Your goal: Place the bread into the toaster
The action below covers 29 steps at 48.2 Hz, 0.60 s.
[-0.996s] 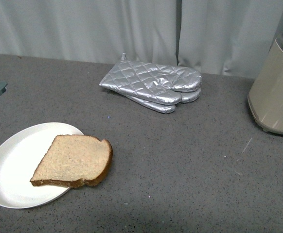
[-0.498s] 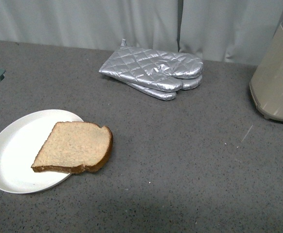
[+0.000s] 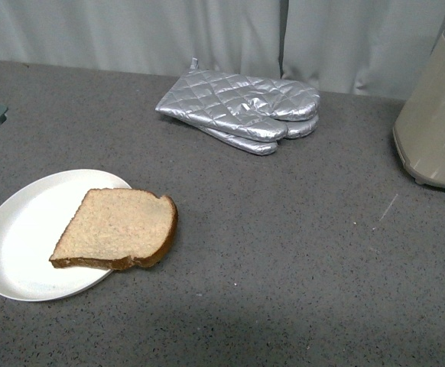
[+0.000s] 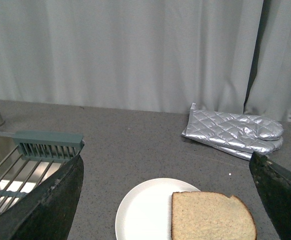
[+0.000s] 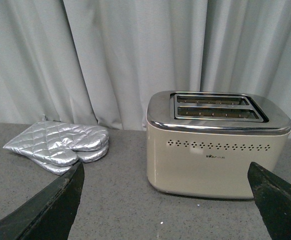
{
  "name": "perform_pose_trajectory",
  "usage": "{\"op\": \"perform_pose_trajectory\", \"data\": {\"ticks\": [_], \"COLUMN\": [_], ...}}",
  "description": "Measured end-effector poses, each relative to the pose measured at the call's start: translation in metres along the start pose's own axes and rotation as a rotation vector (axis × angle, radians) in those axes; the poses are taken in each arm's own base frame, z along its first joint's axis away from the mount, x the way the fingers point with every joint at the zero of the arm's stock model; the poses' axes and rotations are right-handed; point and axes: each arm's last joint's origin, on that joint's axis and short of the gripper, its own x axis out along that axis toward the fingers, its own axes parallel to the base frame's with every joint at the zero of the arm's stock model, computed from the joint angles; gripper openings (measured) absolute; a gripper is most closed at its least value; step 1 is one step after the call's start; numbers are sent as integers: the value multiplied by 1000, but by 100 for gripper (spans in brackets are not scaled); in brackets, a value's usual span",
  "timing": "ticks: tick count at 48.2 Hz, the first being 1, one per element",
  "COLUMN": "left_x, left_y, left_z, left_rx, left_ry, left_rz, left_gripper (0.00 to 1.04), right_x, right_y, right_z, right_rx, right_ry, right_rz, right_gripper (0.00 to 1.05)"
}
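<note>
The bread [image 3: 117,228], a flat tan slice with a brown crust, lies on the right side of a white plate [image 3: 20,245] and overhangs its rim. It also shows in the left wrist view [image 4: 210,216]. My left gripper [image 4: 168,200] is open, its dark fingers [image 4: 50,200] spread wide, the plate [image 4: 140,212] and bread between and beyond them. The beige toaster [image 5: 215,145] with two empty top slots stands beyond my open right gripper [image 5: 165,202]. In the front view the toaster [image 3: 436,122] is at the right edge. Neither arm shows in the front view.
A pair of quilted silver oven mitts [image 3: 241,113] lies at the back centre of the grey counter [image 3: 284,252], before a grey curtain. A sink with a green-edged wire rack [image 4: 30,155] is at the left. The mitts also show in both wrist views [image 5: 60,145].
The front view has shifted slightly: plate, bread and mitts sit a little higher in the picture than a second ago. Nothing on the counter has moved.
</note>
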Motion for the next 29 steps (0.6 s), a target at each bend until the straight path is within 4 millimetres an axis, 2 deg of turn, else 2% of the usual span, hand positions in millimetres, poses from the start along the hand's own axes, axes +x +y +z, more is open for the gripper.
{"op": "perform_pose_trajectory", "data": {"ticks": [29], "left_x": [0], "left_y": [0], "left_z": [0], "left_rx": [0], "left_ry": [0], "left_rz": [0], "left_gripper": [98], "right_x": [0], "right_y": [0], "right_z": [0], "right_rx": [0], "right_ry": [0], "right_rz": [0], "right_gripper": [95]}}
